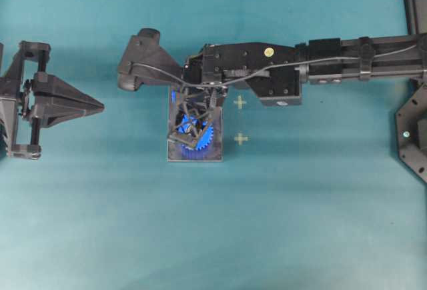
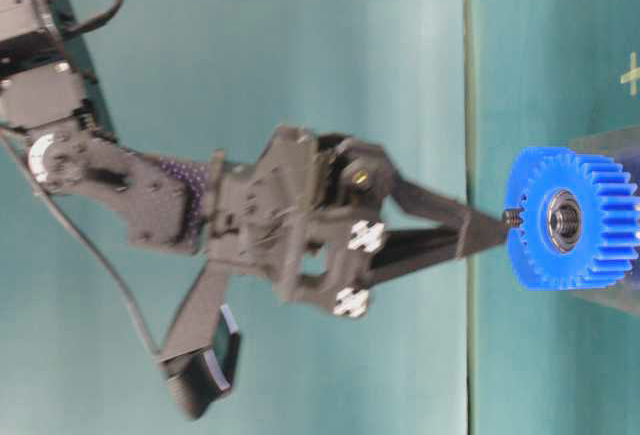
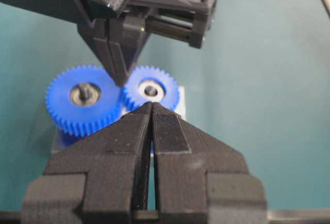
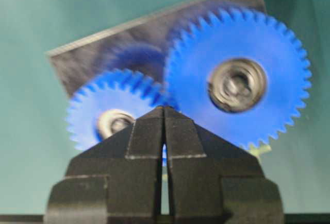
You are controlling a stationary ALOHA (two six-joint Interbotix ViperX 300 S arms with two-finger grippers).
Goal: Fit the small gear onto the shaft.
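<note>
The small gear (image 4: 111, 118) sits on the plate (image 4: 87, 62) beside the big gear (image 4: 237, 82), and the right gripper (image 4: 163, 112), fingers together and empty above it, could knock it crooked.

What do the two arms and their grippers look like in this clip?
Both are matte black. The right arm is boxy, with a yellow round sticker, a thin black cable draped along it and white cross-shaped markers on the side. The right gripper and left gripper have wedge-shaped, finely ribbed fingers tapering to a point.
</note>
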